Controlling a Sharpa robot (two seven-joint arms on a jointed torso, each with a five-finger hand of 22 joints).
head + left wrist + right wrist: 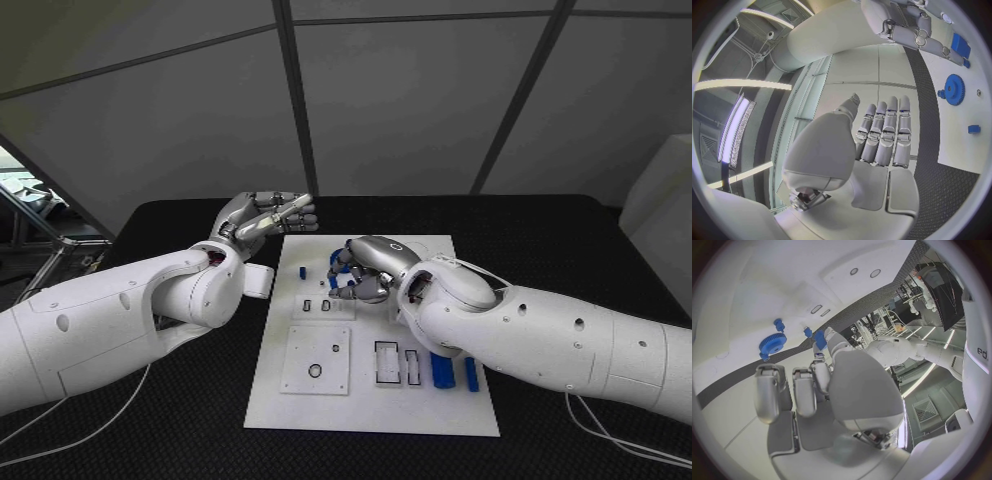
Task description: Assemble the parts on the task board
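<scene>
Hovering low over the upper middle of the task board (372,400), the right hand (368,272) has its fingers curled downward, close to a blue piece (338,266) just beside them; whether it actually grips anything I cannot tell. From its wrist, the fingers (770,390) hang bent over the white plate, with a blue gear (772,342) and a few small blue parts (808,332) lying a little beyond them.

Off the board's upper left corner, the left hand (270,214) is raised above the black counter (577,240), fingers held straight and close together side by side, thumb apart, nothing in it. Its wrist camera shows those fingers (886,132) pointing away, the gear (954,89) on the board to one side.

Farther out on the board, a small blue peg (303,272) stands near the left edge, and two long blue bars (441,372) lie side by side at the lower right, next to rectangular slots (388,362).
</scene>
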